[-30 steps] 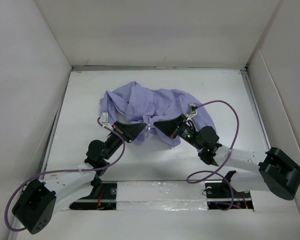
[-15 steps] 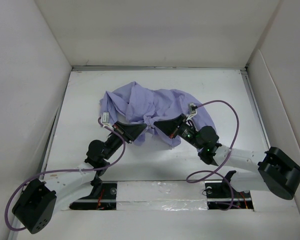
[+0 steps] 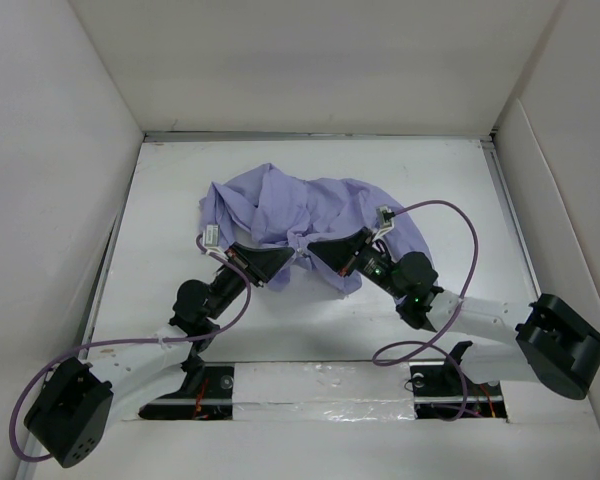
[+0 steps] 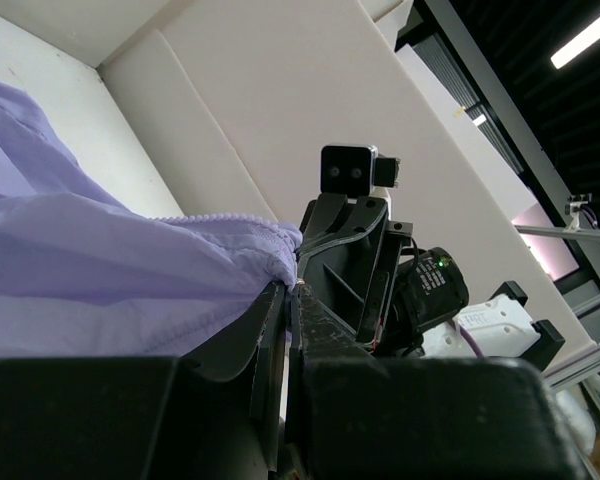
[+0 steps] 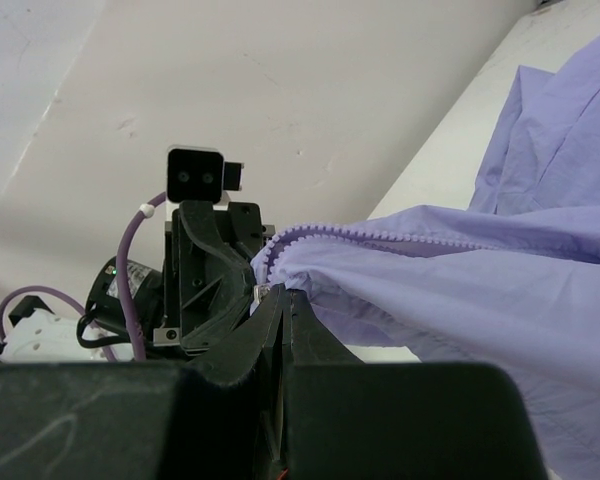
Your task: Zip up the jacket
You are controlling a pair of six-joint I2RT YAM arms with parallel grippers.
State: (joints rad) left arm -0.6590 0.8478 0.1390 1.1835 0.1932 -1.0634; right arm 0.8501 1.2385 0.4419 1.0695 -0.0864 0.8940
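Top view: the jacket [image 3: 310,205] lies crumpled at mid-table [image 3: 480,200]. Its long axis runs left to right, tilted slightly so that the left end sits farther from the arm bases. One lobe of cloth drops toward the arms, and both grippers meet there.

The left gripper [image 3: 288,260] comes in from the near left and the right gripper [image 3: 312,246] from the near right. Their tips are just beside each other at the near hem.

Left wrist view: the left gripper [image 4: 288,300] has its fingers pressed together on a fabric edge, with the zipper teeth [image 4: 215,218] running away to the left.

Right wrist view: the right gripper [image 5: 280,305] is likewise clamped on the jacket [image 5: 460,280]. The zipper teeth [image 5: 380,236] lead right from the pinch, and there is a small metal piece at the fingertips that we cannot identify.

Bare table surrounds the heap on all sides, widest on the right. The white walls [image 3: 60,150] stand well apart from the cloth.

Sleeves and collar cannot be sorted out in the folds. Each wrist view is blocked below by its own fingers.
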